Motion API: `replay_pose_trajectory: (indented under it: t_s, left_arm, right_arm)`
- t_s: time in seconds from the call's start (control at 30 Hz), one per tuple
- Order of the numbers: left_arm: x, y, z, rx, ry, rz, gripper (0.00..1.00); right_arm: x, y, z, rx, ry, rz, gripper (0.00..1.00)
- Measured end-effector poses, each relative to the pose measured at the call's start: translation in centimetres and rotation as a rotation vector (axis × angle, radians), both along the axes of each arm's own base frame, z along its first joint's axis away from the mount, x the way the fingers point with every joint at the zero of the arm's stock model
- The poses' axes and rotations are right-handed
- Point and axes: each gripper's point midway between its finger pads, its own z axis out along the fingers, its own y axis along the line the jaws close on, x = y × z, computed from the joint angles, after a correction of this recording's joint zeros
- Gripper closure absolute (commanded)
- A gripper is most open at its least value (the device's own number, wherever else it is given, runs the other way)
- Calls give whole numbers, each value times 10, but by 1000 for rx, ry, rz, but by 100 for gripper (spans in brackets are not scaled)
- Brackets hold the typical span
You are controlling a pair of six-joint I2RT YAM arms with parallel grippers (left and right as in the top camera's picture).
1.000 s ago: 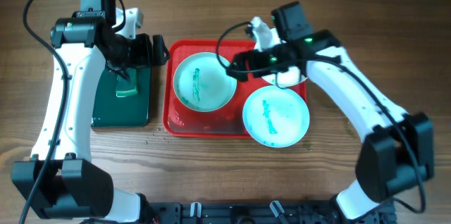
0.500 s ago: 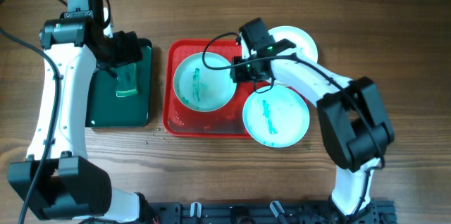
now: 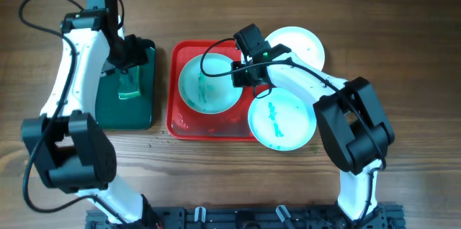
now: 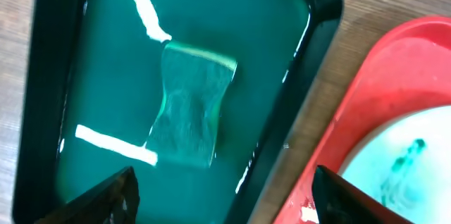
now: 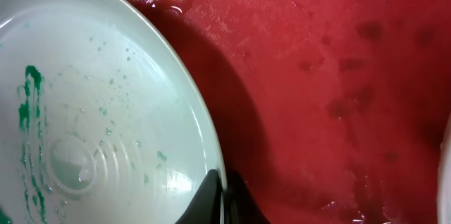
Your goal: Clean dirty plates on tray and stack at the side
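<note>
Looking down from overhead, the red tray (image 3: 175, 122) sits mid-bench (image 3: 403, 13) with the first aqua plate (image 3: 205, 88) inside it, green streaks on its face. The right end effector (image 3: 243, 78) is right at that plate's rim, on the side toward the other plates. The second aqua plate (image 3: 282, 119), smeared green too, overlaps the tray's corner and hangs partly out over the wood. The white plate (image 3: 299, 42) lies over the tray's far right corner, partly under the right arm. Across the way, the left end effector (image 3: 138, 52) hovers above the dark green tray (image 3: 137, 117), where a sponge (image 3: 130, 85) lies. Over to the left wrist view: the fingertips (image 4: 106, 199) stand well apart with nothing between them, the translucent green sponge lies flat in the wet green tray below, and the red tray with a slice of the streaked plate peeks in at the right. Now the right wrist view: the two fingertips (image 5: 204, 199) are pinched together on the rim of the first aqua plate, its pale face speckled and streaked green, with the wet red floor of the tray beside it.
</note>
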Motion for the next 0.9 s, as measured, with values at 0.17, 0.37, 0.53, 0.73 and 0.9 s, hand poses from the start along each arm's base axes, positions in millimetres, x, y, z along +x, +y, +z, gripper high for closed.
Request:
replay_pose_trajectory:
  t_s: [0.17,0.37,0.53,0.73,0.9]
  left_arm:
    - [5,3,-21,17,42,-89,37]
    - [-1,18,-53,14,129,-73,48]
    - [-5,25,-67,2,144,-83,43]
    - [-2,21,-86,-13,112,-133,54]
    - [-1,21,-99,-4,89,-159,81]
  right_arm:
    - [0,0,0,-1,0,0,96]
    - [0,0,0,-1,0,-1,93]
    - [0,0,0,-10,-5,-1,93]
    - [0,-1,0,-10,-4,-1,93]
    - [0,-1,0,-11,-3,-1,93]
